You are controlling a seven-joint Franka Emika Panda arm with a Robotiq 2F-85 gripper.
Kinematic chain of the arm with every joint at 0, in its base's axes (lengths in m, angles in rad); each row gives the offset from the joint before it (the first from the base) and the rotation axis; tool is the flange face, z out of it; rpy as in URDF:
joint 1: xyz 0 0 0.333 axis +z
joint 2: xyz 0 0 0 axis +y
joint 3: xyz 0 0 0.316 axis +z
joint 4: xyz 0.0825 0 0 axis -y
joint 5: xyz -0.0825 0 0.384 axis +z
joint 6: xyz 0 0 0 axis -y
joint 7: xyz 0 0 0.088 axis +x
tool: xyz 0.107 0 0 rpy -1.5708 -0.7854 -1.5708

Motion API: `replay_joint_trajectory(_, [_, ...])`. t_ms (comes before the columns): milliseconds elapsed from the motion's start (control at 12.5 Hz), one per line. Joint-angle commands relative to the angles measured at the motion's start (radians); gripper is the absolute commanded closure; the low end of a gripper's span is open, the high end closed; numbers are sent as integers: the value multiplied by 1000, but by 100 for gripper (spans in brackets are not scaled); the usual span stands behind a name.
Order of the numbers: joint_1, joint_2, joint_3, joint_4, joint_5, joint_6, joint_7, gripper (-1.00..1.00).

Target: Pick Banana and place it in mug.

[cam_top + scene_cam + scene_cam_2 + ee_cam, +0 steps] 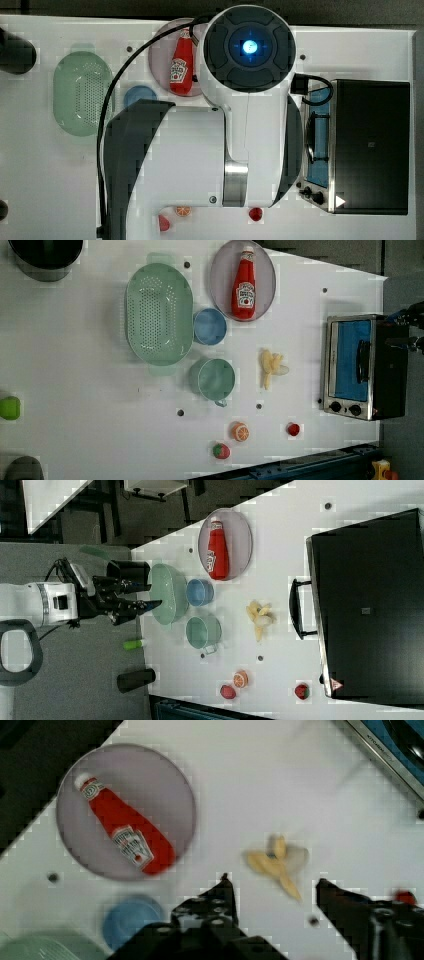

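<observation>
Hovering high above the tabletop (90, 365), the end effector (272, 892) has its two dark fingers spread wide with nothing between them. In the wrist view the banana (276, 862) lies on bare white surface just beyond the fingertips, untouched.

In the left view the banana (270, 368) sits between the mug (215, 379) and the toaster oven (356, 366), apart from both, with its peel sections splayed and a whitish end pointing toward the oven. The mug stands upright and looks empty, its small handle turned toward the left view's bottom. Just beside it are the blue cup (210, 326) and the pale green colander (159, 313), which nearly touches the mug's rim. A ketchup bottle (244, 284) lies on a grey plate (220, 270) further off, and an orange slice (240, 431) rests nearer the left view's lower edge.

In the right view the end effector (145, 595) hangs well off the tabletop over the floor side, so this view suggests height rather than closeness to the fruit.

The step in hand looks like the approach: nothing is grasped and the placing has not begun. The next move likely calls for a descent straight over the banana, with the fingers turned to straddle its narrow curved body rather than its length, then a close on the thickest part. The splayed peel may make the grip uneven, so centring matters. After that, the carry to the mug is short, but the colander's rim sits close enough to need care.
</observation>
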State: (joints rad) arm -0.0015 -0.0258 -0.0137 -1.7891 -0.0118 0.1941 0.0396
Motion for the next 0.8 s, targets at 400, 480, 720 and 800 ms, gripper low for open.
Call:
replay_joint_trajectory(400, [-19, -213, -37, -205, 14, -127, -68, -100])
replay_joint_trajectory(480, [-18, -193, -35, -245, 14, -93, -81, -100])
replay_joint_trajectory(720, [-17, -114, -30, -373, 14, 95, -118, -100])
replay_joint_trajectory(800, [-16, -87, -26, -418, 14, 177, -155, -100])
